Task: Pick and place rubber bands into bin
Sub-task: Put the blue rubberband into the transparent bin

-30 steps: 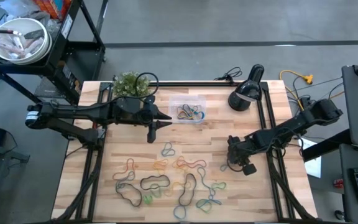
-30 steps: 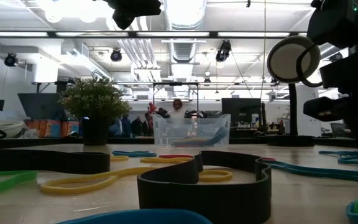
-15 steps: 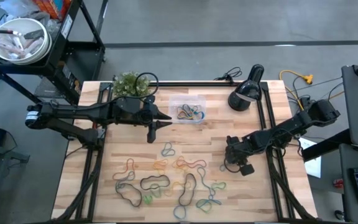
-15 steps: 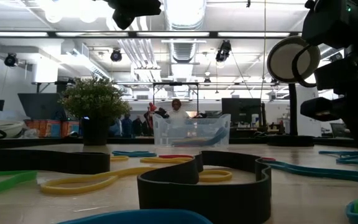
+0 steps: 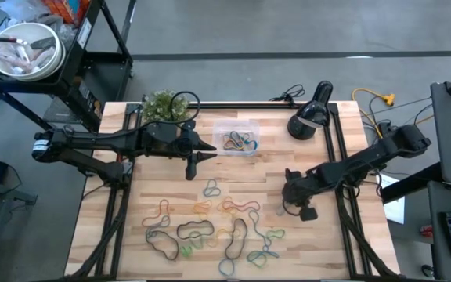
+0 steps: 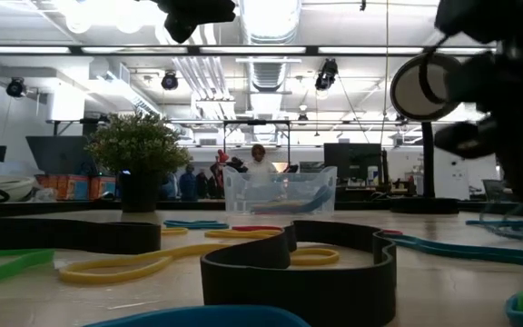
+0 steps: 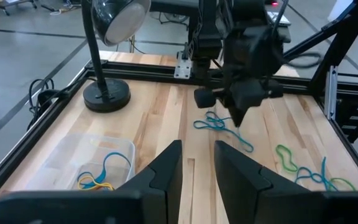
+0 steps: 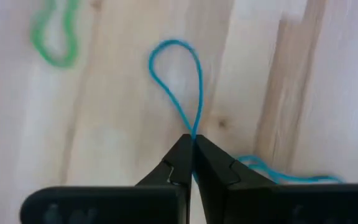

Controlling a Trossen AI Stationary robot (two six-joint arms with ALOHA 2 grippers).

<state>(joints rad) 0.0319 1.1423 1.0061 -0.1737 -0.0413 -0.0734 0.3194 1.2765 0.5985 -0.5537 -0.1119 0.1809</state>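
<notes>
1. Inside the bin, a clear tub on the counter, a small tangle of bands already lies, so part of the task is done.
2. Most of the rubber bands are left: black, green, yellow, orange and blue loops are scattered on the counter well on the near side of the bin.
3. Away from the bin, toward the counter's right edge, the right end effector is just above the counter with its fingers pinched fully together on a thin blue band. The band's loop shows beyond the fingertips, and more blue band trails off to one side. From the high view this end effector sits over the blue tangle that lies apart from the main scatter.
4. Just beside the bin, on its left side, the left end effector hangs above the counter with its fingers partly apart and nothing between them; it is waiting.
5. Compared with a second ago, the right end effector has gone from open to closed on the blue band, and its arm has shifted slightly toward the counter's middle. The left arm, the bin and the scattered bands look unchanged.
6. Judged from this, the grasp is just made and the lift has begun; the rest of the lift and the carry to the bin are left to do.
</notes>
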